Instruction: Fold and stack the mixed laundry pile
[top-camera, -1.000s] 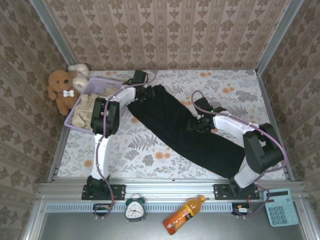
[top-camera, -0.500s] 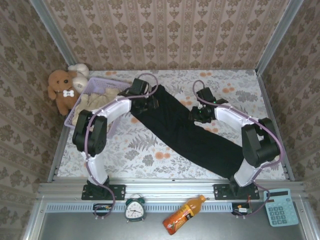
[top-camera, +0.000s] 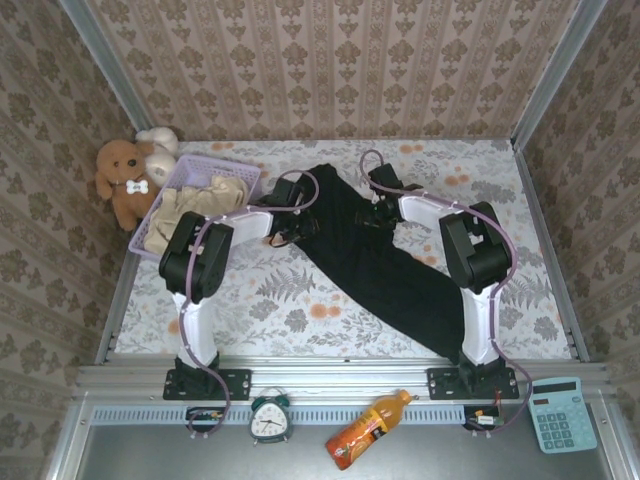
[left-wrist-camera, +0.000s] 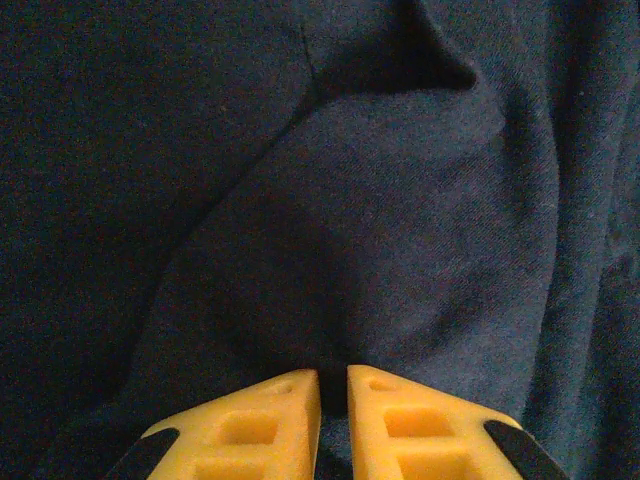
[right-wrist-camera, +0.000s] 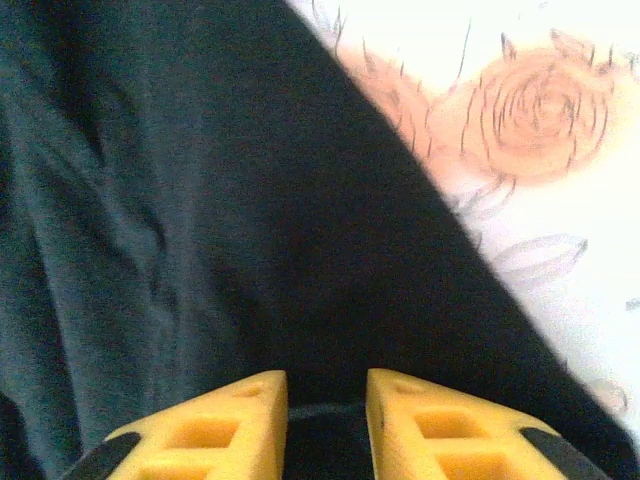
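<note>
The large black garment (top-camera: 400, 280) lies stretched diagonally across the floral table, from the back middle to the front right. My left gripper (top-camera: 297, 218) sits on its upper left edge. In the left wrist view it (left-wrist-camera: 333, 375) is shut, with dark cloth (left-wrist-camera: 350, 200) pinched in the thin slit between the yellow fingers. My right gripper (top-camera: 376, 215) is at the upper right edge. In the right wrist view it (right-wrist-camera: 326, 378) is partly open over the black cloth (right-wrist-camera: 200, 200). The cream-beige garment (top-camera: 195, 205) lies crumpled in the basket.
The lavender mesh basket (top-camera: 240, 168) stands at the back left, with brown and white teddy bears (top-camera: 125, 180) beside it. Patterned walls close in the table on three sides. A clock (top-camera: 268, 420), an orange bottle (top-camera: 365, 428) and a calculator (top-camera: 558, 415) lie on the near shelf.
Both grippers have moved towards each other over the garment's upper end, the left one rightwards from the basket side, the right one back and left. The right jaws have narrowed. The cloth's top is narrower.
</note>
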